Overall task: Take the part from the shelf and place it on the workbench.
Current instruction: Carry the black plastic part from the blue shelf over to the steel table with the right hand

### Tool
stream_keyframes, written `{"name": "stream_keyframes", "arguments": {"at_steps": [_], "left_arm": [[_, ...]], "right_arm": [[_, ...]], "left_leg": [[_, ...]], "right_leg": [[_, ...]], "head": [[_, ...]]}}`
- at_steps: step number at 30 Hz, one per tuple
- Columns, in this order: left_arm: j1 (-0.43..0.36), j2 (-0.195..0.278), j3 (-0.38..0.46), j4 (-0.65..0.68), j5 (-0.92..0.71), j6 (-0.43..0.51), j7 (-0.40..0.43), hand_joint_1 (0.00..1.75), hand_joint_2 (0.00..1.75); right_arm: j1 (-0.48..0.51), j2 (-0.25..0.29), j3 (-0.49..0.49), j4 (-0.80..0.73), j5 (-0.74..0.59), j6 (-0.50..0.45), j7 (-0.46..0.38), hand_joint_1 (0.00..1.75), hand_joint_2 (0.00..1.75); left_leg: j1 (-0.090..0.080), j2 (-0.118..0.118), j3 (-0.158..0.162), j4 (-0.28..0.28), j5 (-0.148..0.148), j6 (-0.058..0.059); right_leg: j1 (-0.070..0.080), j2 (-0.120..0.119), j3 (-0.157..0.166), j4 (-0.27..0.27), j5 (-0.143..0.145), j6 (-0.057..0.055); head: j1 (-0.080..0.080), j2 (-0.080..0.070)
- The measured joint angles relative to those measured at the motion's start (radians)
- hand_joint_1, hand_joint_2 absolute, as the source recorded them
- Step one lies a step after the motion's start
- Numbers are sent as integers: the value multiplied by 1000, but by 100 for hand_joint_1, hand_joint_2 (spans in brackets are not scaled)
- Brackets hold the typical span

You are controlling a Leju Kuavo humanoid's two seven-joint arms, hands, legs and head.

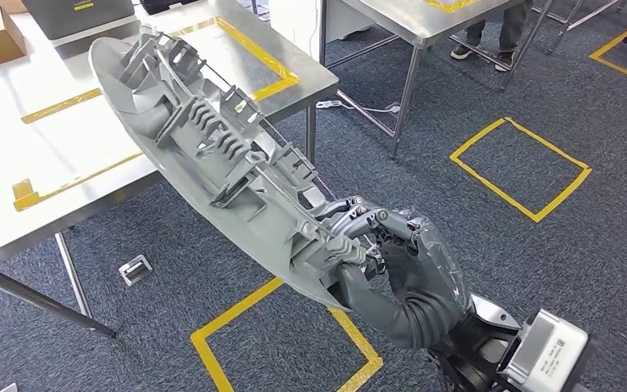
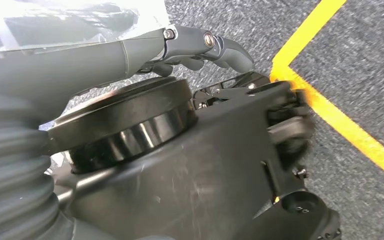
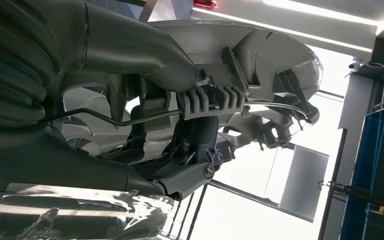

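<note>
Head view: the right hand (image 1: 400, 261) grips one end of a long grey moulded-plastic part (image 1: 212, 155), ribbed and clipped on its inner face, a thin metal rod running along it. From the hand, the part slants up and away, its far end above the steel desk (image 1: 65, 155) edge. Left hand (image 2: 200, 47) fingers extend, holding nothing visible.

Bright overhead light, perhaps window glare
</note>
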Motion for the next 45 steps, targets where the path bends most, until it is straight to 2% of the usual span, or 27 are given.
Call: {"name": "stream_keyframes", "arguments": {"at_steps": [1,2,3,5,7,10,12,13,15,16,17,18,20,22,25,27,28,31,32,33,35,36,37,39,42,43,45], "left_arm": [[1,0,0,0,0,0,0,0,175],[1,1,0,0,0,0,0,0,175],[1,1,0,0,0,0,-1,0,175],[4,2,0,0,0,0,-1,0,175],[6,2,0,0,0,0,-1,0,175],[7,2,0,0,1,-1,-1,0,175],[5,2,0,0,0,0,-1,0,175],[4,2,0,-1,0,0,-1,0,175],[3,1,0,-1,0,0,-1,0,175],[4,1,0,-1,0,0,-1,0,175],[5,1,0,-1,0,-1,-1,0,175],[5,1,0,-1,0,-1,-1,0,175],[5,0,0,-1,0,-1,-1,0,175],[4,-1,0,-1,0,-1,-1,0,175],[2,-1,0,-2,0,-1,-2,0,175],[0,0,0,-2,0,-1,-2,0,175],[-1,1,0,-2,0,-1,-2,0,175],[-1,1,0,-2,0,0,-3,0,175],[-1,2,0,-2,0,0,-3,0,175],[0,2,0,-2,-1,0,-2,0,175],[1,3,0,-2,-1,0,-2,0,175],[2,4,0,-2,-1,0,-1,0,175],[3,4,0,-2,-1,0,-1,0,175],[4,4,0,-2,-3,-1,-1,0,175],[4,5,0,-2,-4,0,-1,0,175],[2,4,0,-2,-4,0,-1,0,175],[0,4,0,-2,-4,-1,-1,0,175]], "right_arm": [[0,0,0,0,0,0,0,175,175],[1,0,1,0,0,0,0,175,175],[2,0,1,0,0,0,0,175,175],[2,0,1,1,0,1,0,175,175],[2,0,1,2,0,0,0,175,175],[2,1,-1,2,0,0,-1,175,175],[2,1,-1,1,0,0,-2,175,175],[1,1,-2,1,0,0,-2,175,175],[2,1,-2,1,0,0,-2,175,175],[3,1,-2,2,0,0,-3,175,175],[4,1,-2,2,0,0,-3,175,175],[4,1,-2,2,0,0,-3,175,175],[4,0,-2,2,0,0,-3,175,175],[4,1,-2,3,0,0,-3,175,175],[3,1,-3,3,1,0,-3,175,175],[2,1,-5,4,1,0,-3,175,175],[2,1,-6,4,1,0,-3,175,175],[2,1,-7,4,2,0,-3,175,175],[3,1,-7,4,2,1,-3,175,175],[3,1,-7,4,2,1,-3,175,175],[4,1,-7,4,2,2,-3,175,175],[4,1,-6,4,2,2,-3,175,175],[3,2,-7,5,1,2,-4,175,175],[4,2,-7,6,1,1,-4,175,175],[3,2,-9,6,1,2,-4,175,175],[3,2,-9,6,1,2,-4,175,175],[3,2,-9,7,1,2,-4,175,175]], "left_leg": [[1,0,-27,31,-11,-3],[2,0,-40,29,0,-5],[2,0,-39,-5,35,-4],[2,1,-15,-120,131,3],[-4,5,2,-204,171,17],[-10,6,14,-228,169,42],[-6,4,28,-234,164,53],[-4,4,33,-236,161,58],[-5,4,42,-236,150,64],[-5,3,48,-236,144,64],[-5,2,56,-236,136,63],[-5,1,67,-235,127,62],[-5,-2,90,-236,107,57],[-6,-3,104,-236,90,47],[-7,-2,118,-233,80,32],[-5,0,112,-201,70,24],[-4,1,91,-159,55,19],[2,2,-12,7,-7,4],[3,2,-35,26,-7,1],[5,2,-42,10,16,-1],[8,2,-23,-93,110,0],[6,3,-14,-142,144,3],[3,4,-5,-182,163,10],[-5,7,-1,-211,160,27],[-1,5,18,-225,157,48],[1,5,26,-228,155,52],[1,5,35,-229,146,59]], "right_leg": [[0,0,8,1,-7,0],[0,1,17,2,-16,1],[0,1,28,3,-25,3],[0,0,54,5,-44,8],[1,0,64,5,-57,18],[-1,0,65,13,-68,35],[-2,1,45,59,-83,44],[-3,1,20,103,-98,48],[-5,1,-64,227,-138,55],[-5,1,-102,270,-147,56],[-5,1,-129,288,-141,57],[-5,1,-135,266,-112,56],[-3,1,-107,147,-13,48],[3,2,-80,51,34,38],[6,5,-59,17,27,22],[3,4,-36,6,19,11],[2,3,-26,2,15,7],[2,4,-4,0,-5,1],[1,4,5,1,-13,2],[1,5,16,3,-22,3],[0,6,41,5,-43,8],[0,6,51,6,-51,12],[0,6,56,7,-58,17],[0,6,60,10,-65,29],[-2,6,53,39,-82,43],[-2,6,33,76,-96,47],[-4,6,-42,195,-136,53]], "head": [[-1,0],[-2,0],[-3,0],[-5,0],[-8,0],[-9,0],[-5,0],[-1,0],[5,0],[7,0],[8,0],[9,0],[13,0],[16,0],[18,0],[14,0],[11,0],[5,0],[4,0],[2,0],[-1,0],[-2,0],[-4,0],[-5,0],[-3,0],[0,0],[6,0]]}}
